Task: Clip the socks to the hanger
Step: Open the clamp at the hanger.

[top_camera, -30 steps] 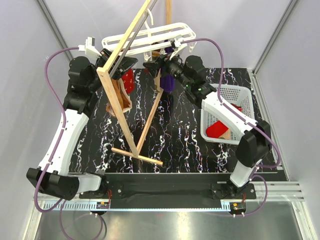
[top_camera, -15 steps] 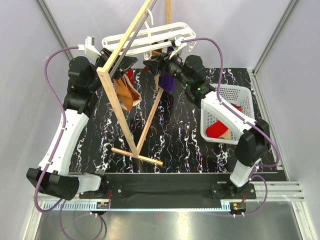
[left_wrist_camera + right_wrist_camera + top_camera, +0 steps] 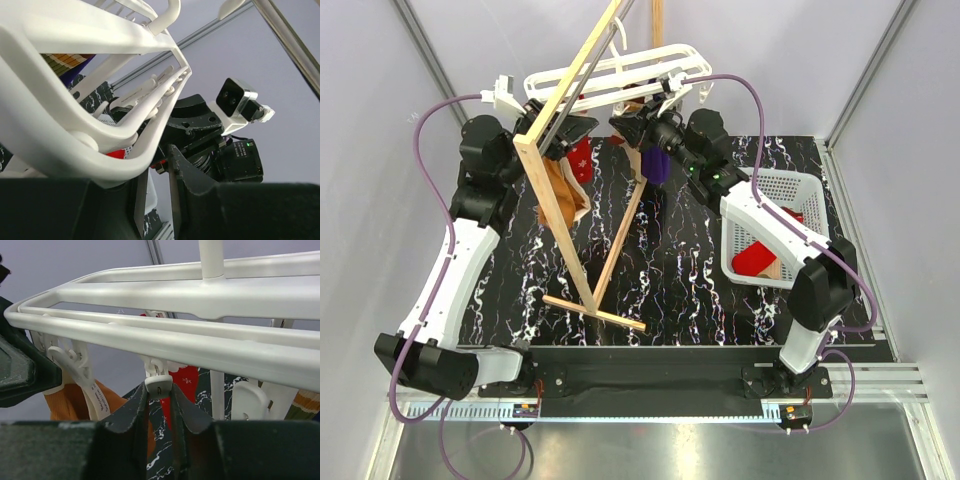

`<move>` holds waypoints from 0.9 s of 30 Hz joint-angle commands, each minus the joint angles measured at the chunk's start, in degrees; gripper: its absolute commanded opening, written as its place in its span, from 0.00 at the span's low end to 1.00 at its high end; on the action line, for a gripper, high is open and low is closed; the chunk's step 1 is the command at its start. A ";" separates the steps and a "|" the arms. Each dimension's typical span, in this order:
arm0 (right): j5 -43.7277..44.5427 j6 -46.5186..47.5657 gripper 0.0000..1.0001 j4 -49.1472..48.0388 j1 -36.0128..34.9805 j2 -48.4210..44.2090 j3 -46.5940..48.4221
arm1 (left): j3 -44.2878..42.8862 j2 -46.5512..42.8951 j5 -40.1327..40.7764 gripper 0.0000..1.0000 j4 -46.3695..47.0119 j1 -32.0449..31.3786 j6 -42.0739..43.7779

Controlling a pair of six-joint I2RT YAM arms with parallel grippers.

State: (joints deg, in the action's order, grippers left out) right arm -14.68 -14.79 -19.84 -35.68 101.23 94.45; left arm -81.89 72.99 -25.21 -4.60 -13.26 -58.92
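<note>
The white hanger (image 3: pixel 620 72) hangs from the wooden stand. My right gripper (image 3: pixel 628 128) reaches under it, and in the right wrist view the gripper (image 3: pixel 159 392) is shut on a small white peg (image 3: pixel 159 384) beneath the hanger bars (image 3: pixel 200 295). A tan sock (image 3: pixel 62 402) and a red sock (image 3: pixel 186 377) hang behind the peg. My left gripper (image 3: pixel 567 132) sits at the hanger's left end. Its jaws (image 3: pixel 157 155) are nearly closed where the hanger rim (image 3: pixel 75 135) meets their tips. The tan sock (image 3: pixel 560 192) dangles below it. A purple sock (image 3: pixel 655 165) hangs by the right gripper.
The wooden A-frame stand (image 3: pixel 570 262) straddles the middle of the black marbled table. A white perforated basket (image 3: pixel 790 178) at the right holds a red sock (image 3: pixel 755 258). The right arm stretches from the basket side up to the hanger.
My right gripper has closed onto the peg. The tan sock swung right and came back. The left gripper stayed in place and kept its grip.
</note>
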 commanded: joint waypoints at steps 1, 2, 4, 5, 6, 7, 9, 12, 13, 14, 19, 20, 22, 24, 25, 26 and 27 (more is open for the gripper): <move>-0.09 -0.07 0.19 0.05 -0.53 -2.61 0.20 | -0.20 -0.48 -1.86 0.25 4.43 -0.45 3.88; 0.09 -0.07 0.16 0.67 -0.53 -3.05 0.29 | -0.46 -0.66 -1.68 0.25 4.43 -0.89 4.50; -0.09 -0.24 0.07 2.95 -0.53 -3.58 0.73 | -0.73 -0.92 -1.07 0.25 4.43 -1.51 5.73; -0.09 -0.24 0.04 3.57 -0.53 -4.45 0.56 | -0.99 -1.01 -0.55 0.25 4.16 -1.94 7.05; 0.00 -0.42 0.01 4.62 -0.53 -4.81 0.38 | -1.08 -1.10 -0.19 0.25 3.99 -2.56 7.67; 0.00 -0.51 0.00 5.33 -0.53 -5.25 0.12 | -1.17 -1.10 0.16 0.25 3.90 -2.83 8.28; -0.26 -0.59 0.00 8.30 -0.53 -6.48 0.38 | -1.26 -1.36 0.43 0.26 3.90 -3.44 9.26; -1.05 -0.51 0.00 14.09 -0.53 -7.71 1.96 | -1.34 -1.54 1.04 0.33 4.16 -4.23 10.57; -1.06 -0.33 0.00 15.86 -0.53 -7.89 3.44 | -1.26 -1.62 1.22 0.36 4.25 -4.58 10.84; -1.23 -0.16 0.00 18.06 -0.53 -7.89 4.59 | -1.00 -1.71 1.04 0.39 4.42 -5.11 11.01; -3.95 3.17 0.00 33.27 -0.53 -6.66 12.32 | -1.26 -0.58 1.13 0.49 6.53 -7.04 12.77; -4.30 3.79 0.00 34.41 -0.53 -6.57 12.94 | -2.04 -0.22 1.39 0.49 6.53 -7.74 13.29; -5.01 4.50 0.00 37.49 -0.53 -6.49 14.35 | -3.45 1.35 1.66 0.46 6.53 -8.71 15.83; -5.71 4.50 0.00 39.42 -0.62 -6.48 15.05 | -5.47 2.24 1.83 0.44 6.01 -10.38 18.12; -5.80 4.59 0.00 40.04 -0.53 -6.40 15.75 | -5.91 2.68 3.14 0.44 5.83 -10.82 20.14; -5.98 4.50 0.00 40.66 -0.53 -6.40 16.11 | -6.35 2.77 4.02 0.44 5.48 -11.70 21.03; -6.33 4.50 0.00 41.97 -0.53 -6.31 16.46 | -6.53 2.86 4.99 0.45 5.13 -12.14 21.82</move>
State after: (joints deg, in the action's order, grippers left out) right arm -18.15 -11.70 16.29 -35.79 96.38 107.83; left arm -85.30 75.29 -23.44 -1.78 -23.99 -42.76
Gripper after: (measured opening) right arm 0.215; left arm 0.445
